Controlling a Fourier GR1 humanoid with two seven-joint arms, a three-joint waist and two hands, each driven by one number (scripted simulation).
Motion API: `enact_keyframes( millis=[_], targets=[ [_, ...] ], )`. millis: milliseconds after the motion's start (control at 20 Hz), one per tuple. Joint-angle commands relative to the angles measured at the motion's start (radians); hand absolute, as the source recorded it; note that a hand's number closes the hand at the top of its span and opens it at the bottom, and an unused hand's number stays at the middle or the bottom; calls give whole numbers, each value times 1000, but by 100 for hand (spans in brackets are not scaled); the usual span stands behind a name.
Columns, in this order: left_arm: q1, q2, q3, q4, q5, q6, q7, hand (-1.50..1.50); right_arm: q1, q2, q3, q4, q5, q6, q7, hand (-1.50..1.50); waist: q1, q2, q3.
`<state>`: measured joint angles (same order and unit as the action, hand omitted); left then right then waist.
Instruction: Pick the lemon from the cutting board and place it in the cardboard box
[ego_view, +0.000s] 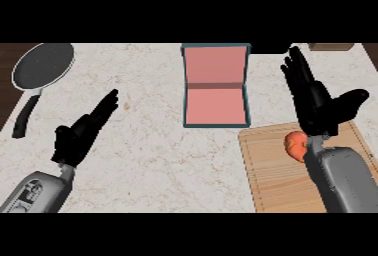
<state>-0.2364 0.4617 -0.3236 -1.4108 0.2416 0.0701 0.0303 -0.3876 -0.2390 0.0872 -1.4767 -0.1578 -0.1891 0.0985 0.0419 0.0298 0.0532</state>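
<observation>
Fingers (299, 75) of the right hand (325, 109) and left hand (77, 137) are straight, open, empty. Right hand should retreat over the orange-red round fruit (297, 145) on the wooden cutting board (273, 175) before closing.

Light falls evenly and softly from above across the pale counter (148, 150), bright without glare. Cast shadows are barely visible; nothing throws a hard edge. The frying pan (43, 66) shows a gentle grey gradient across its dark face. Inside the box (215, 85), a darker band marks the fold between its two pink panels. The cutting board (273, 170) is uniformly lit. The left robot hand (77, 137) and right robot hand (317, 107) read as nearly flat black shapes, while the right forearm (343, 175) carries a soft highlight along its top.
</observation>
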Motion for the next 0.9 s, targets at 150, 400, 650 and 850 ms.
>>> enact_keyframes(
  millis=[150,400,650,850],
  targets=[
    [65,31,71,10,-84,161,4,0,64,-83,-63,-74,-212,338,-199,-150,-34,-32,-48],
    [143,8,80,-29,-107,249,17,0,197,-230,-125,70,58,221,-352,150,-32,-29,-49],
    [186,12,111,-10,-113,223,-31,0,274,-243,-259,224,-141,478,-632,-150,-41,-28,-52],
    [221,4,96,-92,-130,249,9,0,308,-368,-193,226,67,505,-729,-150,-37,-30,-52]
  ],
)
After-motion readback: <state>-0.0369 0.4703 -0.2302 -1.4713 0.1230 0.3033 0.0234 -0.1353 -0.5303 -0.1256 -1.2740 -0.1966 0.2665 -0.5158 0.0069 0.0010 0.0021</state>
